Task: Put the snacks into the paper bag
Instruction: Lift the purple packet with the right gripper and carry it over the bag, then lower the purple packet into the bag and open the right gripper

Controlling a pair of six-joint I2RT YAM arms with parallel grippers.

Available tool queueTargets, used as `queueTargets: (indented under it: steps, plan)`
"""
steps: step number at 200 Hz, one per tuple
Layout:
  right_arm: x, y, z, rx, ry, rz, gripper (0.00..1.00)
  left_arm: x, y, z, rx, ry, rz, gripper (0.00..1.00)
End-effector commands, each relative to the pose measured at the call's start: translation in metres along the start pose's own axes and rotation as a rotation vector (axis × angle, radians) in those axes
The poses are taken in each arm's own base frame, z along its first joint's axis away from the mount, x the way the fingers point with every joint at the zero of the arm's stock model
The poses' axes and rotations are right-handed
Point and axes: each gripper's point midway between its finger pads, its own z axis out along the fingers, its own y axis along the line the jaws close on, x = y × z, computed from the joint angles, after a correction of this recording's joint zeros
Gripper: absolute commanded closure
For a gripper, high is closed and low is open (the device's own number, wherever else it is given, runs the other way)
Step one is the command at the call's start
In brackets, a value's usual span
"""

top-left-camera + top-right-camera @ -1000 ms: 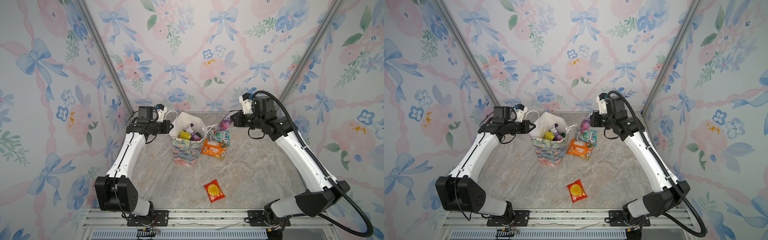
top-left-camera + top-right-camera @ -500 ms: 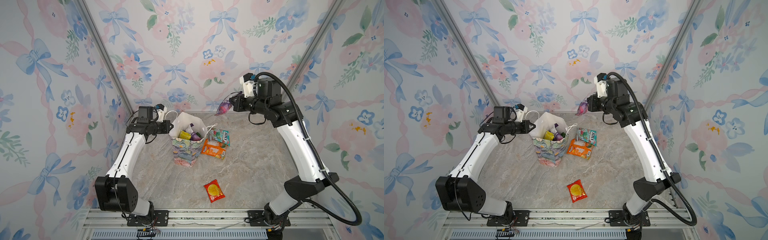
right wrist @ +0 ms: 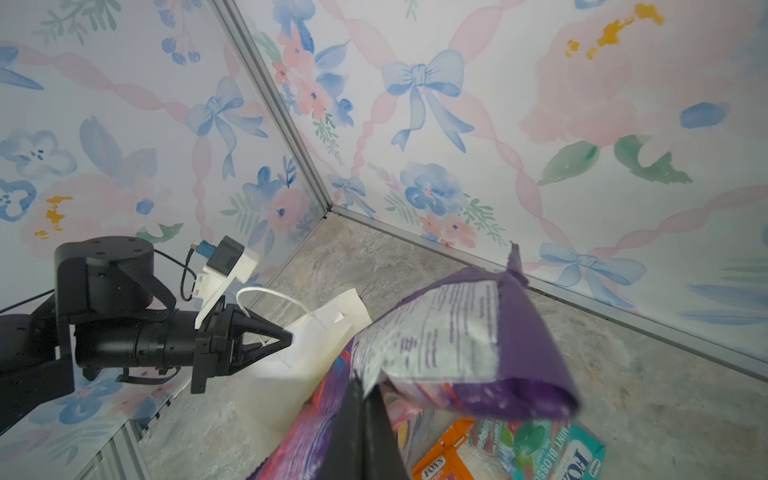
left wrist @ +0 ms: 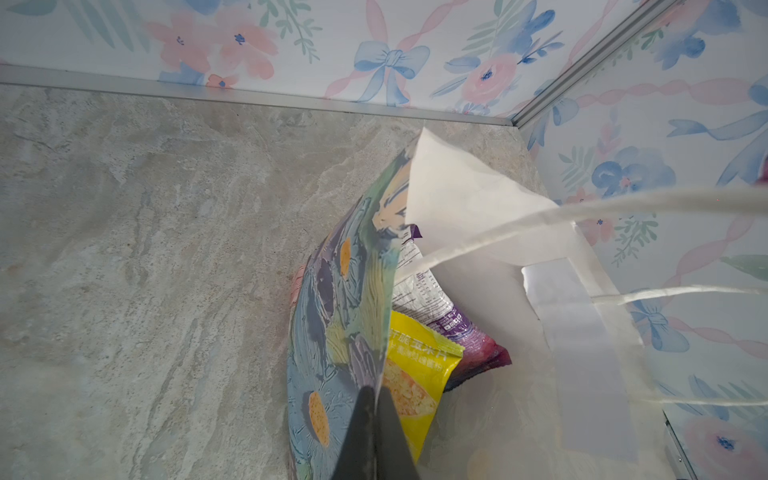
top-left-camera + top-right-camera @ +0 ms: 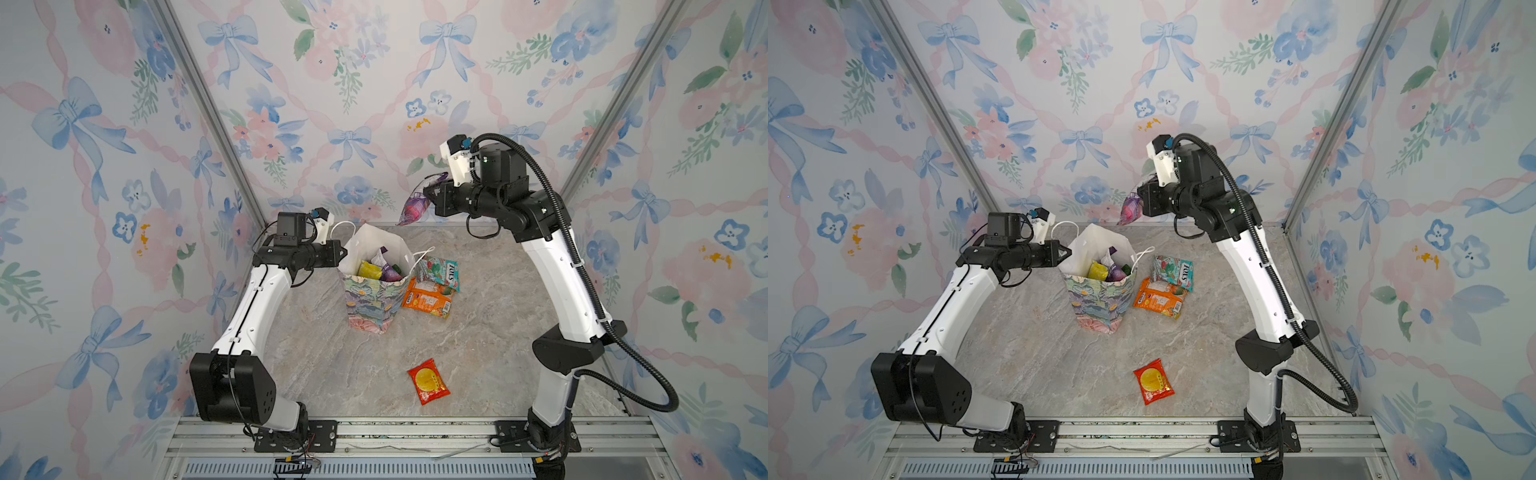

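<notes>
1. Three packets lie loose on the marble table (image 5: pixel 478 340). A teal packet (image 5: pixel 441 271) and an orange packet (image 5: pixel 428 300) touch each other just right of the paper bag (image 5: pixel 370 305). A red packet (image 5: pixel 428 381) lies well apart, low in the middle of both top views.
2. The bag stands upright at the centre of the frame with its mouth open. A yellow packet (image 5: pixel 368 269) and a purple packet (image 5: pixel 390 274) show inside.
3. Up and to the right of the bag in the frame, a second purple packet (image 5: pixel 415 203) hangs clear of the table. The right gripper (image 5: pixel 430 194) has its fingers clamped on it.
4. The left gripper (image 5: pixel 341 252) sits at the bag's left side, fingers pressed together on the rim.
5. Wallpaper (image 5: pixel 353 83) with bows and flowers covers the walls all round.
</notes>
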Motion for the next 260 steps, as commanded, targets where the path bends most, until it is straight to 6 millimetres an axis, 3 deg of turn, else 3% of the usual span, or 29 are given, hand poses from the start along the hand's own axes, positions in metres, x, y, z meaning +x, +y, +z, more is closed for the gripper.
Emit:
queueTargets:
  steps: [1,48,86,166,260]
  plan:
    - [0.006,0.027,0.007,-0.079,0.017,-0.034,1.0,0.008,0.004,0.006,-0.008,0.032,-0.006,1.0]
    - [0.038,0.068,0.032,-0.178,0.108,-0.075,1.0,0.008,0.003,0.006,-0.006,0.032,-0.004,1.0]
    - [0.062,0.086,0.056,-0.228,0.175,-0.078,1.0,0.009,0.003,0.006,-0.006,0.033,-0.004,1.0]
    - [0.089,0.094,0.085,-0.262,0.245,-0.069,1.0,0.009,0.003,0.006,-0.008,0.032,-0.003,1.0]
    - [0.116,0.102,0.095,-0.305,0.321,-0.058,1.0,0.008,0.003,0.006,-0.009,0.031,-0.002,1.0]
